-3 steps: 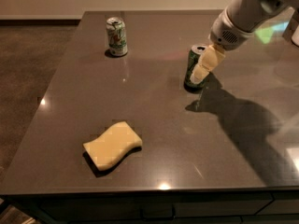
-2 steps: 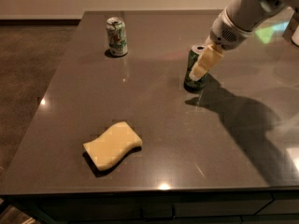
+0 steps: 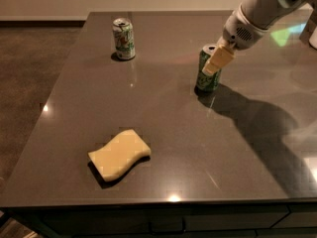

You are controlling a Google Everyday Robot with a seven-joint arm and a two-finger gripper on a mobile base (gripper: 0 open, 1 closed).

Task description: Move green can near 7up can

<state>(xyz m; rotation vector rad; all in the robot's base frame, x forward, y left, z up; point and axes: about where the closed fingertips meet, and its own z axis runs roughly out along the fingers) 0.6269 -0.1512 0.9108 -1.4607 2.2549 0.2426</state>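
The dark green can (image 3: 207,81) stands upright on the dark table (image 3: 168,128), right of middle towards the back. My gripper (image 3: 218,61) comes in from the upper right and is at the can's upper side, overlapping it. The 7up can (image 3: 123,38), white and light green with red marks, stands upright at the back left, well apart from the green can.
A yellow sponge (image 3: 120,152) lies on the table near the front left. My white arm (image 3: 262,9) reaches in from the top right corner. The table's front edge runs along the bottom and its left edge drops to a carpeted floor.
The gripper has shifted slightly left against the green can. The green can has shifted slightly towards the back; the 7up can and the sponge have not moved.
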